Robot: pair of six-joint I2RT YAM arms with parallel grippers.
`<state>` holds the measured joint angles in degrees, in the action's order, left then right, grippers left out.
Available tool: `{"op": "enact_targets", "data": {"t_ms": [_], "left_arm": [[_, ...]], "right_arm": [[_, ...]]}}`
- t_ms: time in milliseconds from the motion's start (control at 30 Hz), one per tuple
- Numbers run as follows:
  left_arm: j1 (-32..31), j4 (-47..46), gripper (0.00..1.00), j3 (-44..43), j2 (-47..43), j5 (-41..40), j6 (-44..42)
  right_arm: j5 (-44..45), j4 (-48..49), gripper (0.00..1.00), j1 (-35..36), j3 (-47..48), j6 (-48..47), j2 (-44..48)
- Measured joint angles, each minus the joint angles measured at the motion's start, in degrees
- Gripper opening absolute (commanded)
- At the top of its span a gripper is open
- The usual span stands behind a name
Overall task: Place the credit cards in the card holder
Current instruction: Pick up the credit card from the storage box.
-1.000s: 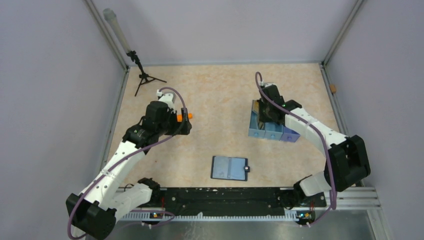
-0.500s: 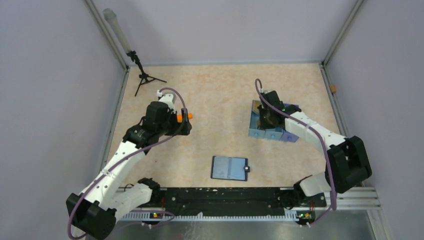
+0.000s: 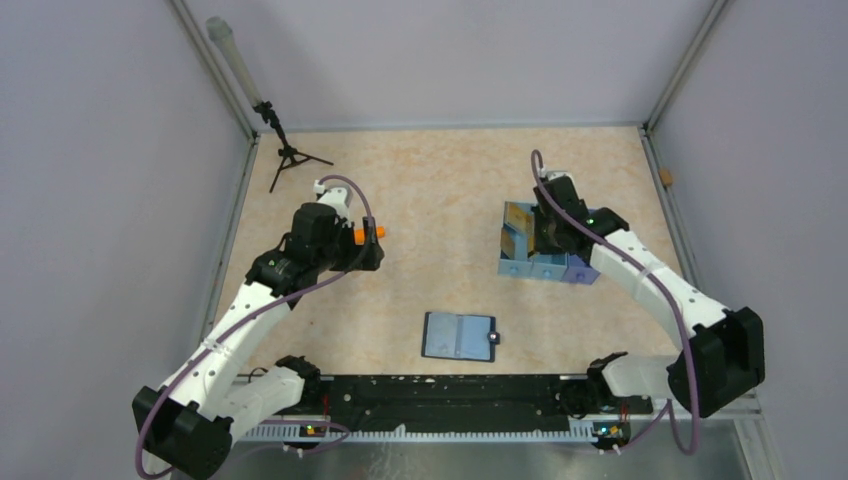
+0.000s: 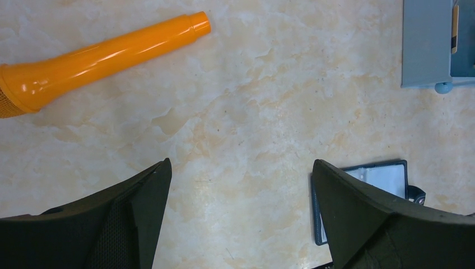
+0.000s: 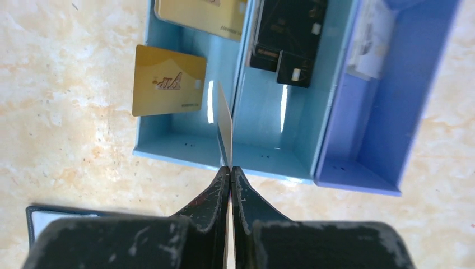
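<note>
The card holder (image 3: 459,336) lies open and flat on the table, pale blue inside; one corner of it shows in the left wrist view (image 4: 369,179). My right gripper (image 5: 229,168) is shut on a thin credit card (image 5: 224,126), seen edge-on above the pale blue bins (image 3: 530,262). A gold card (image 5: 168,88) leans on the left bin's wall and another gold card (image 5: 201,14) lies further in. A black card (image 5: 288,33) sits in the middle bin and a white card (image 5: 372,39) in the purple bin (image 5: 392,112). My left gripper (image 4: 241,168) hangs open over bare table.
An orange tapered object (image 4: 101,56) lies by the left gripper, and shows from above (image 3: 370,232). A small black tripod (image 3: 288,152) stands at the back left. Metal frame posts and walls border the table.
The right gripper opened briefly, then shut on a card over the bins. The right arm's elbow swung right. The left arm has not moved.
</note>
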<state>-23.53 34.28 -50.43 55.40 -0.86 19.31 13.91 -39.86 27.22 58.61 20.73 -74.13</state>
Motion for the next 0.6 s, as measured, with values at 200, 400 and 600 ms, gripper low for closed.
{"op": "enact_targets", "data": {"t_ms": [200, 400, 600], "left_arm": [[0.0, -0.2, 0.99, 0.0, 0.0, 5.0, -0.7], [-0.8, -5.6, 0.99, 3.0, -2.1, 17.0, 0.9], [-7.7, -15.4, 0.99, 10.3, -5.9, 26.8, 5.3]], "right_arm": [[2.3, -5.6, 0.00, 0.0, 6.1, -0.8, 6.4], [-10.5, -7.0, 0.00, 0.0, 9.6, -5.7, 11.2], [-32.0, -7.1, 0.00, 0.1, 5.8, -9.8, 11.2]]}}
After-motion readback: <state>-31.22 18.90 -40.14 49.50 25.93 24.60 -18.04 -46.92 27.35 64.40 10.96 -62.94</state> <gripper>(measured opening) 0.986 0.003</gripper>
